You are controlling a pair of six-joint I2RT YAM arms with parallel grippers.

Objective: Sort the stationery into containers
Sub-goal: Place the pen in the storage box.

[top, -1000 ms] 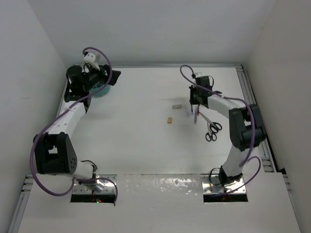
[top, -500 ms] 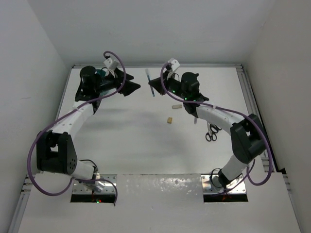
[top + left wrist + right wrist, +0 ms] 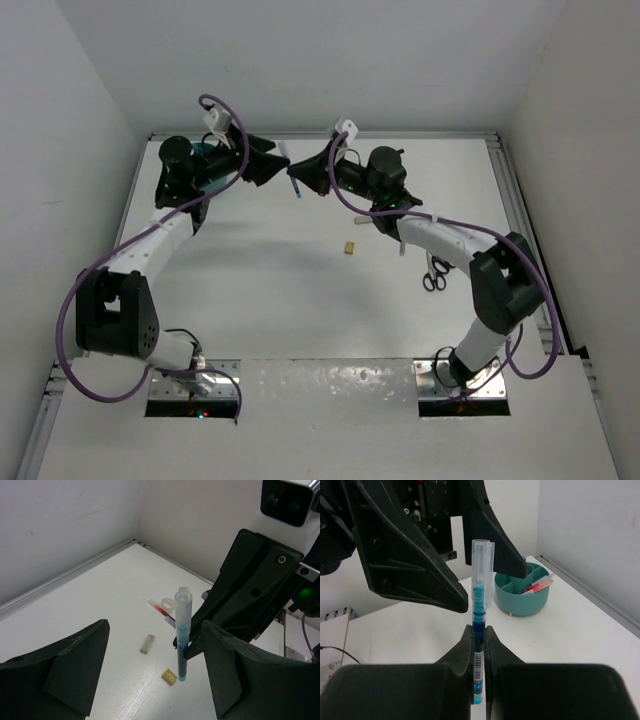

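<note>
Right fingers (image 3: 462, 652): clamped on the blue pen (image 3: 479, 605), upright above the bench (image 3: 260, 290), near 12 o'clock.
Left fingers (image 3: 75, 665): spread wide, pen between them, untouched.
Teal tub (image 3: 520, 604): bench's 10 o'clock, red pens (image 3: 537, 586) inside.

Gap in my left claw (image 3: 154, 625): wide, passable. Standing in it, near the right finger: blue pen (image 3: 183, 625), upright, my right claw (image 3: 479, 635) clamped on it, blocking beyond.
</note>
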